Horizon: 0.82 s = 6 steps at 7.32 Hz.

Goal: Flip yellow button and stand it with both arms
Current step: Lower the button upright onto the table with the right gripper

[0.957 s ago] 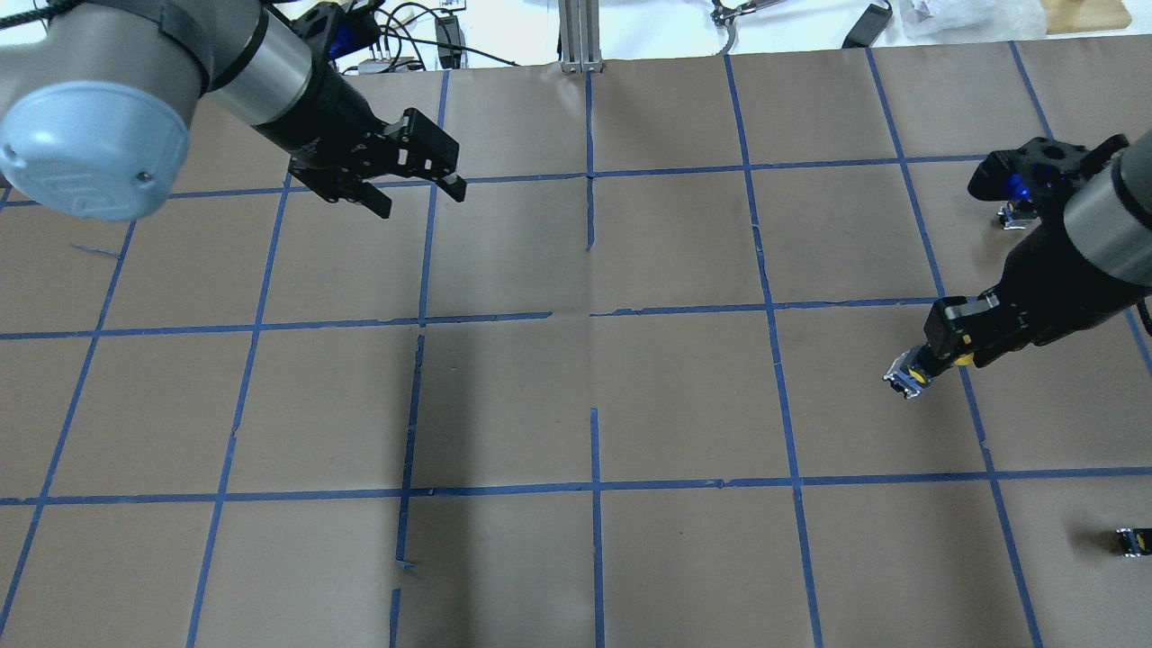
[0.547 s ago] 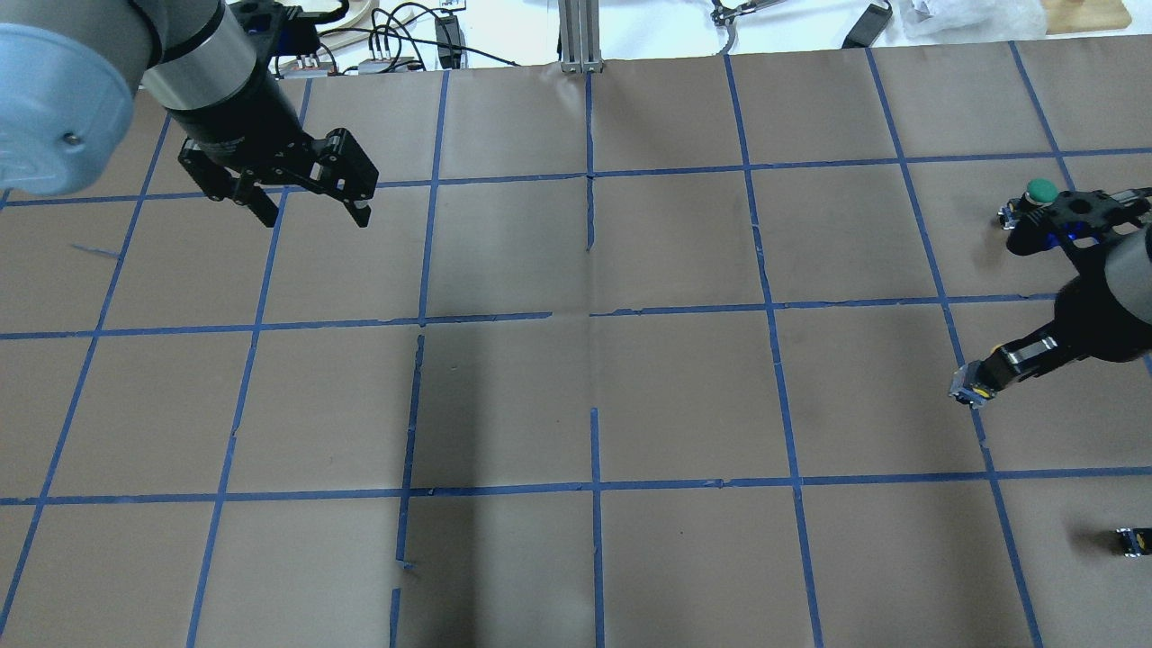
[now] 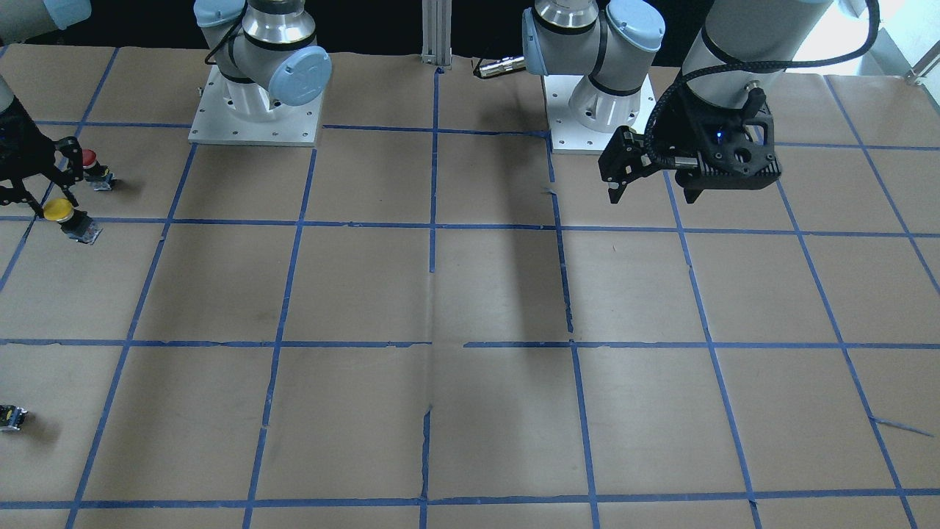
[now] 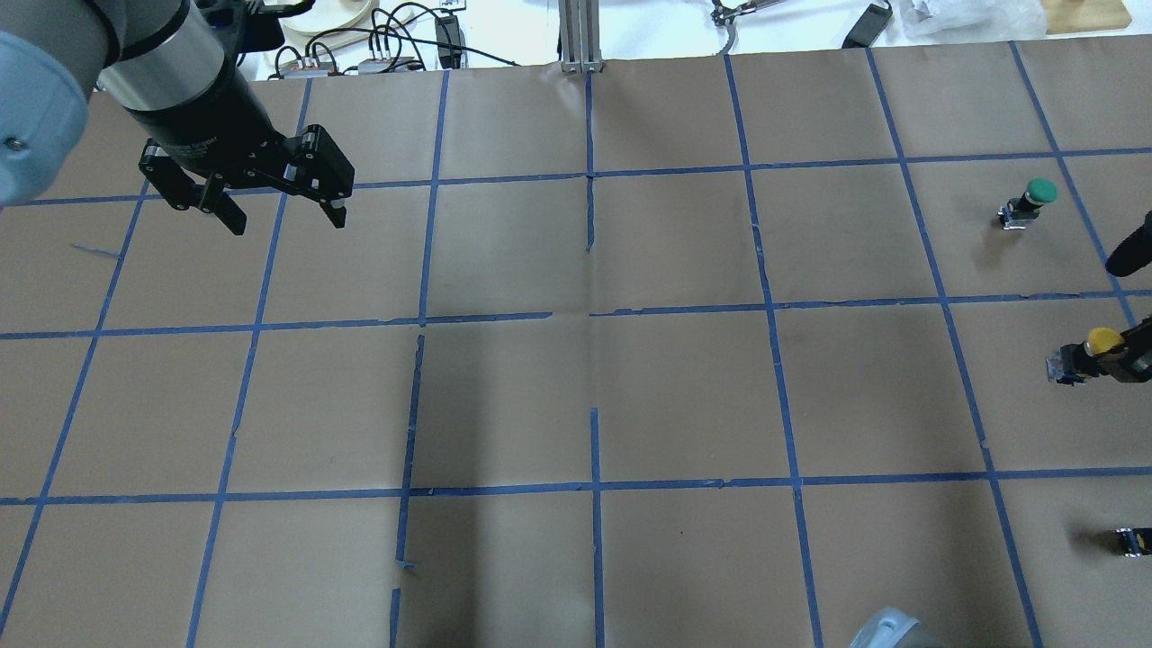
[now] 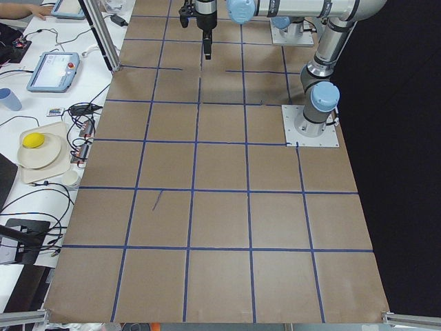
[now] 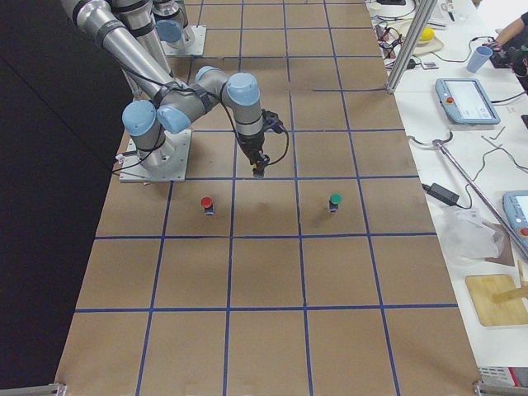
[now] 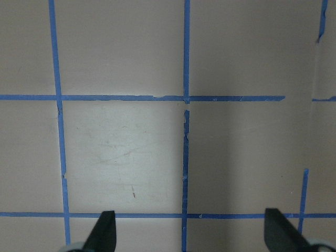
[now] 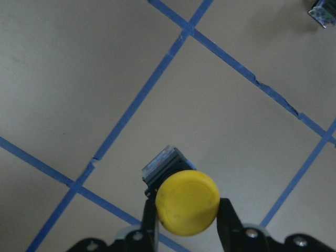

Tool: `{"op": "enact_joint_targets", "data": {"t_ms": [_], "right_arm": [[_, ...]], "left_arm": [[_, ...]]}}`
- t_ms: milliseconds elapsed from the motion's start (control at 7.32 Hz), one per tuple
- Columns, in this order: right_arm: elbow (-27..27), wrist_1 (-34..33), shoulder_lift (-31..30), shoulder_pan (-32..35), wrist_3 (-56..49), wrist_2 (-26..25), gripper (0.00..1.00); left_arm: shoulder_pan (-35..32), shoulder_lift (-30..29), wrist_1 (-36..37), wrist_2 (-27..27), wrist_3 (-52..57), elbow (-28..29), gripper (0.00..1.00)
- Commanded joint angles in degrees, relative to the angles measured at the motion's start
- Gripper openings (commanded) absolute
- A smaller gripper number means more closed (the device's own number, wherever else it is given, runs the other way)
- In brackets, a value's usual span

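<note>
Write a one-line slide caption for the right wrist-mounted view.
The right gripper grips the yellow button, cap toward the camera, body pointing at the blue-taped table.

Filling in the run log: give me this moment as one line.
right gripper: shut on yellow button | left gripper: open, empty, far from button

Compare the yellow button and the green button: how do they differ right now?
Cap colour: the yellow button has a yellow cap, the green button a green one. Hold: the yellow button sits clamped in the right gripper; the green button stands free on the table. Place: the green button is in the next grid square farther from the robot. Shared: a round cap on top of a small body.
</note>
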Motion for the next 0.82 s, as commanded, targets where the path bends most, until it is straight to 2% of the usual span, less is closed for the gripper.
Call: {"op": "enact_joint_targets", "data": {"t_ms": [0,137,547,683], "right_arm": [[0.1,-9.7,7.2,-4.3,-6.7,1.5,0.29],[0.1,-11.9,10.6,-7.6,-11.3,5.7,0.3],[1.1,-12.6,11.9,-8.7,-9.7,5.7,0.33],[1.2,-11.7,11.2,-8.7,4.8,5.3,0.33]], "left_arm": [[-0.5,0.2,0.5,-0.1,-0.3,0.4,1.0],[-0.5,0.2,0.5,-0.1,-0.2,0.5,1.0],[-0.5,0.2,0.5,-0.1,-0.3,0.5,1.0],[-0.5,0.2,0.5,0.0,-0.3,0.5,1.0]]}}
